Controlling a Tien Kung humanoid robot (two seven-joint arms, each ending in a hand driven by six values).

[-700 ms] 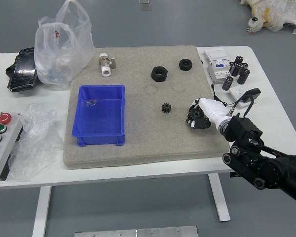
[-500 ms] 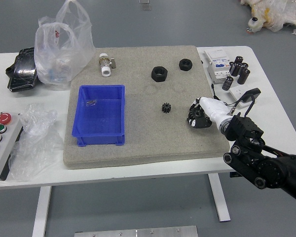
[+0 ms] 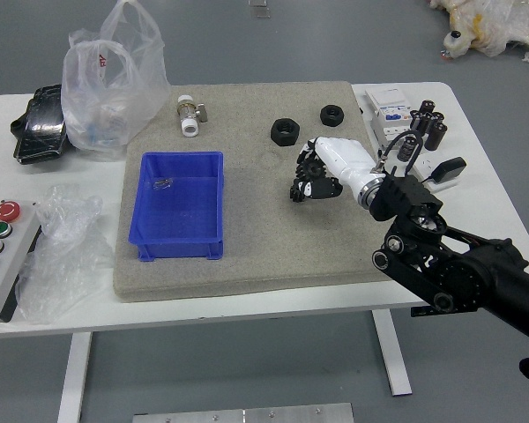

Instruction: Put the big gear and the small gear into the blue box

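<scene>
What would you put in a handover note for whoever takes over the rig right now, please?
Right hand: over the mat, to the right of the box; whether it grips anything is unclear.
Left hand: out of view.
Small gear: seemingly at the right hand's edge, partly hidden.
Big gear: can't be made out; possibly in or behind the right hand.
Done: neither gear is in the box.
To do: both gears into the box.

The right hand (image 3: 331, 166) partly hides the small gear (image 3: 296, 194); its grip is unclear. The right edge cuts off the right arm (image 3: 463, 275), the left edge the button box (image 3: 7, 256), the top edge the plastic bag (image 3: 115, 88). Something inside the blue box (image 3: 178, 249) is too small to identify
</scene>
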